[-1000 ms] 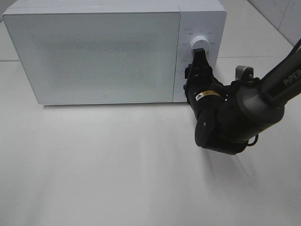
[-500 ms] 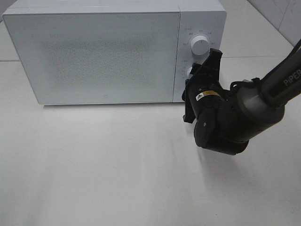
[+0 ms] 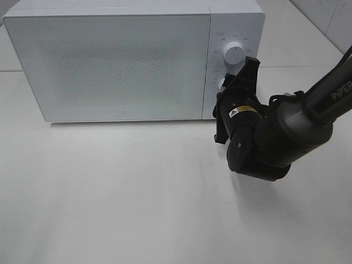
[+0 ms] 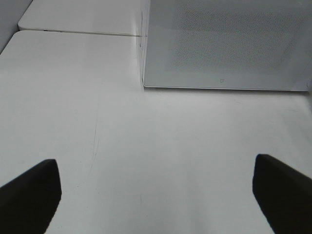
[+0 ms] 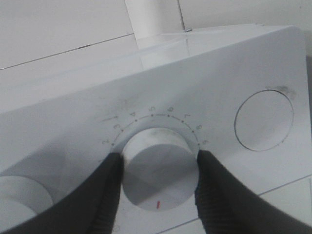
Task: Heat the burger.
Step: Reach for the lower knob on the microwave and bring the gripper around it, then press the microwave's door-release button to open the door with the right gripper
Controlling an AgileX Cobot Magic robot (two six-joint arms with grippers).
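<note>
The burger is unseen, presumably behind the closed door of the boxy white microwave (image 3: 115, 66), upper left; soft, light, best cupped low at its sides; the black right gripper (image 5: 158, 157) pinches the round white lower dial (image 5: 158, 183); the left gripper (image 4: 156, 168) gapes wide, empty.

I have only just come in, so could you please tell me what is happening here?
The right gripper has its fingers closed around the lower dial of the microwave, the one ringed with numbers. The door is shut and the burger is nowhere in sight, so whether it is inside cannot be told. The left gripper hangs open over the table in front of the door, holding nothing.
</note>
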